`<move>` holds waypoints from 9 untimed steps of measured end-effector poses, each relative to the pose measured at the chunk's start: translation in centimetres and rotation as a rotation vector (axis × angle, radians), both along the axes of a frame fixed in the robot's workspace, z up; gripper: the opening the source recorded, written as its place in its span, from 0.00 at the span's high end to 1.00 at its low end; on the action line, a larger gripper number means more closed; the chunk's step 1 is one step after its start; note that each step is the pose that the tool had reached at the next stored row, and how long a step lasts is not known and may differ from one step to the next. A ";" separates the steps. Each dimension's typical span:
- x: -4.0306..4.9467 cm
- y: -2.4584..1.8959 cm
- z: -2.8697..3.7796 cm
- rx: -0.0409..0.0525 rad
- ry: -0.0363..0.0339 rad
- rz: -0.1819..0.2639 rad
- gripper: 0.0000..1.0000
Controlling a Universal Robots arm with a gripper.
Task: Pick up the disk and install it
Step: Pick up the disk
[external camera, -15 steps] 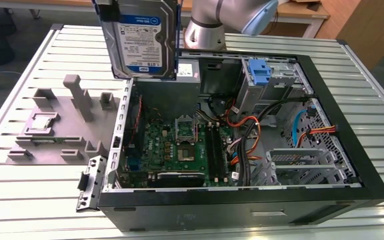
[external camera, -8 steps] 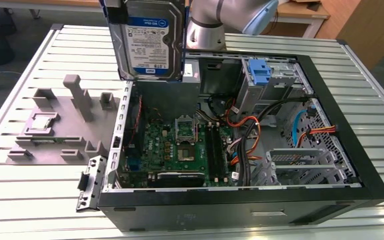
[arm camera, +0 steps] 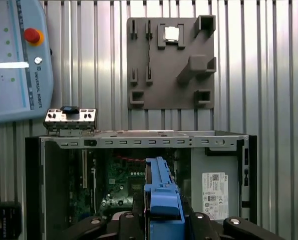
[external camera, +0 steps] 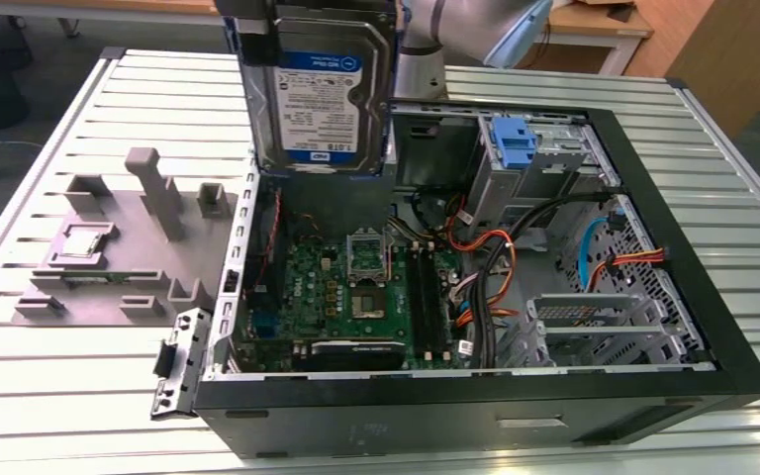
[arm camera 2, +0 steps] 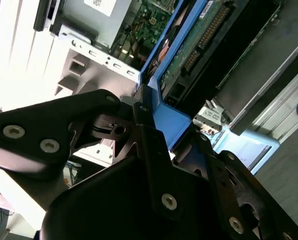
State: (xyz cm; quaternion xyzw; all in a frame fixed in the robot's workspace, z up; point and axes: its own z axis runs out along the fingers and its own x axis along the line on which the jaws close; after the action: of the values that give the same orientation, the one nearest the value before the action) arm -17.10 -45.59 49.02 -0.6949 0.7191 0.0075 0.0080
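Black claw [arm camera 2: 166, 131] clamped on the blue-framed, silver-grey rectangular hard disk [external camera: 317, 89], which hangs upright beneath it over the open black computer case [external camera: 736, 381]; keeping it plumb should help it clear the orange cables [external camera: 509, 255].

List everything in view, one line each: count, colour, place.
Silver-grey hard drive in blue plastic carrier: 1, white and blue label, held above the open case.
Black metal computer case: 1, side open, on the table.
Green motherboard: 1, inside the case.
Blue plastic bracket: 1, in the case's drive bay.
Orange and black cables: several, inside the case.
Grey moulded parts tray: 1, on the table, exterior view's left of the case.
Grey-blue pendant with red button: 1, on the table.
Silver slatted metal table: 1, under everything.
Black pincer: 1, shut on the hard drive's carrier.
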 end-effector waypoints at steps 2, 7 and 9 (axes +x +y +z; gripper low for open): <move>0.90 -0.02 -0.04 0.0000 0.0000 0.000 0.64; 3.18 -0.04 -0.13 0.0001 -0.0001 0.000 0.64; 4.07 -0.04 -0.16 0.0001 -0.0001 0.000 0.64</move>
State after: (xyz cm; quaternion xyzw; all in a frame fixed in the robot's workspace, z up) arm -13.03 -45.63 48.87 -0.6948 0.7191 0.0075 0.0080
